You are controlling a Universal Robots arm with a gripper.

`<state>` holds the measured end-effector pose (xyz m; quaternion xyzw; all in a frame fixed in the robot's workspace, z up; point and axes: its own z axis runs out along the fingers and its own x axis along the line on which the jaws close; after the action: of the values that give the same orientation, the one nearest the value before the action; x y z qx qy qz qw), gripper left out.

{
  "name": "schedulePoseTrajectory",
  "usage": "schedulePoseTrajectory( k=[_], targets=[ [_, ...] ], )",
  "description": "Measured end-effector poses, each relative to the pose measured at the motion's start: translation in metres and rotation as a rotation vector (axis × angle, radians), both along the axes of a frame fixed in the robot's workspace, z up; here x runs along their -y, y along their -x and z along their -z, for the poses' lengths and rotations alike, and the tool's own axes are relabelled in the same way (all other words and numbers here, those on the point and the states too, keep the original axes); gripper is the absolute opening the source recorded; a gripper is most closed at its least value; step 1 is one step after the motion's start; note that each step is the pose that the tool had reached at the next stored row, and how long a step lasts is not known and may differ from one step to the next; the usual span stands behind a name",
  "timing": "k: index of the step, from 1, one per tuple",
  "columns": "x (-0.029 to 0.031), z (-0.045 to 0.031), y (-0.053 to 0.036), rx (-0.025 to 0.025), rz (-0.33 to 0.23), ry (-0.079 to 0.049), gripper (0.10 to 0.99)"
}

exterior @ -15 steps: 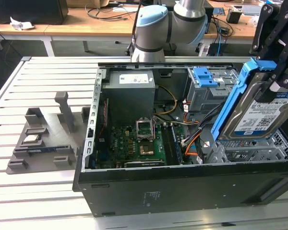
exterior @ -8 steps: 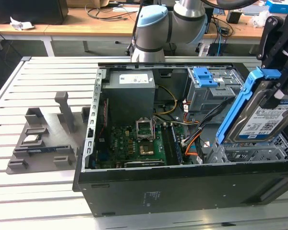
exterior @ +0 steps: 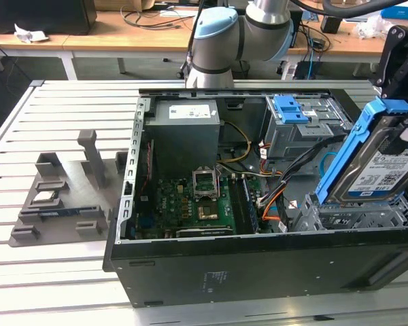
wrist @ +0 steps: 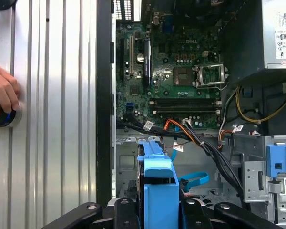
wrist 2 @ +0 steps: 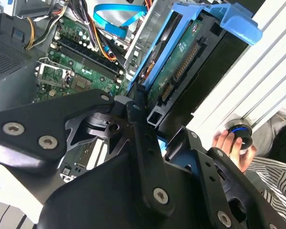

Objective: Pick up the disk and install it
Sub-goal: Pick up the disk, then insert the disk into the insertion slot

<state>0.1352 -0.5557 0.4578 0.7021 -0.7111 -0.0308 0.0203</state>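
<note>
**Disk (exterior: 381, 170) held in gripper (exterior: 402, 117), tilted over open computer case (exterior: 258, 272)**

Arm (exterior: 221, 41): one, rising behind the case at twelve o'clock in the exterior view. Its gripper hung at about three o'clock.

Fingers: clenched on the disk's blue frame, as both wrist views showed.

Disk: one, steeply tilted, with its lower end at the drive cage (exterior: 353, 217), four o'clock of the motherboard (exterior: 190, 204). Contact with the cage could not be told.

Views: the exterior view gave the label face — the second wrist view gave the circuit-board underside. Both wrist views showed a person's hand (wrist: 2, 90) on a round knob (wrist: 2, 118) on the slatted table (wrist: 57, 119) beside the case.

Count: power supply (exterior: 185, 112) one, hand one, knob one; grey fixture (exterior: 61, 197) one, at nine o'clock.
</note>
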Motion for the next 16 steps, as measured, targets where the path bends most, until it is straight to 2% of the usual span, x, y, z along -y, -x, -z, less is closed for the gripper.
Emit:
schedulePoseTrajectory(
  k=[10, 14, 16],
  targets=[
    [0.0, 0.0001, -0.0004, 0.0, 0.0, 0.0, 0.365],
    [0.0, 0.0044, -0.0005, -0.0001, 0.0, 0.0, 0.365],
    [-0.0019, 0.0059, -0.0022, -0.0002, 0.0, 0.0, 0.365]
  ],
)
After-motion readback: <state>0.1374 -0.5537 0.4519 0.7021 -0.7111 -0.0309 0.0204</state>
